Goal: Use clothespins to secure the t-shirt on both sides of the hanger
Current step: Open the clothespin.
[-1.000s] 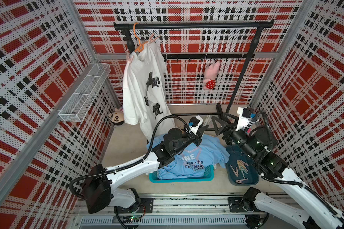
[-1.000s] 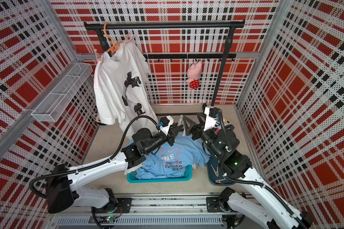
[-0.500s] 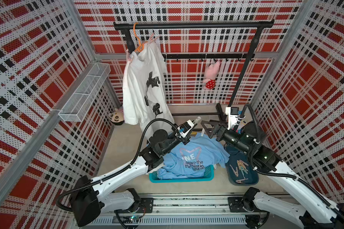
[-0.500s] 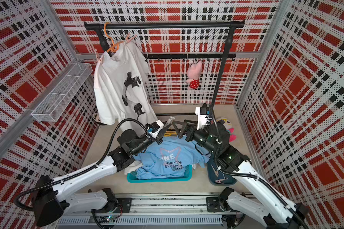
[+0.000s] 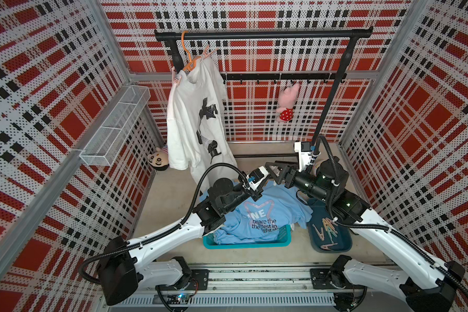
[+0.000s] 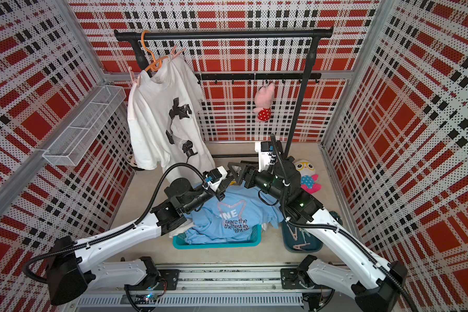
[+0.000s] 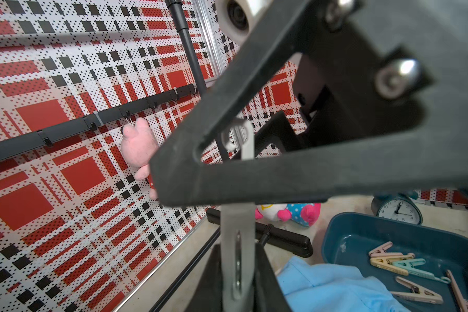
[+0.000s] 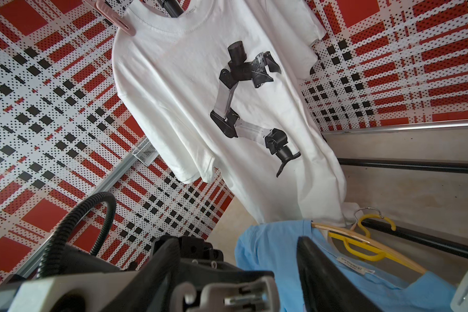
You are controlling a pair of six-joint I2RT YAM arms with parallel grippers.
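A white t-shirt (image 5: pixel 192 121) (image 6: pixel 157 113) (image 8: pixel 200 94) with a robot-arm print hangs from an orange hanger (image 5: pixel 187 58) (image 6: pixel 152 60) on the black rack. One pink clothespin (image 5: pixel 176 78) (image 8: pixel 114 16) grips one shoulder and another (image 5: pixel 207 52) grips the other. Over the floor, my left gripper (image 5: pixel 266 175) (image 7: pixel 237 251) is shut on a pale grey clothespin (image 7: pixel 237 229) (image 8: pixel 227 294). My right gripper (image 5: pixel 275 169) (image 8: pixel 235 243) meets it tip to tip, jaws open on either side of that clothespin. More clothespins (image 5: pixel 327 229) (image 7: pixel 397 263) lie in a dark blue tray (image 5: pixel 346 243).
A blue t-shirt (image 5: pixel 260 216) fills a teal basket (image 5: pixel 243 244), with a yellow hanger (image 8: pixel 362 243) beside it. A pink plush (image 5: pixel 288 101) hangs on the hook rail. A wire shelf (image 5: pixel 114 127), a doll (image 5: pixel 158 160), a floor plush (image 6: pixel 307 173) and a clock (image 7: pixel 396 209) stand around.
My right gripper has swung left to meet the left gripper, and its jaws have narrowed around the held clothespin. The left gripper drew back a little and stays shut.
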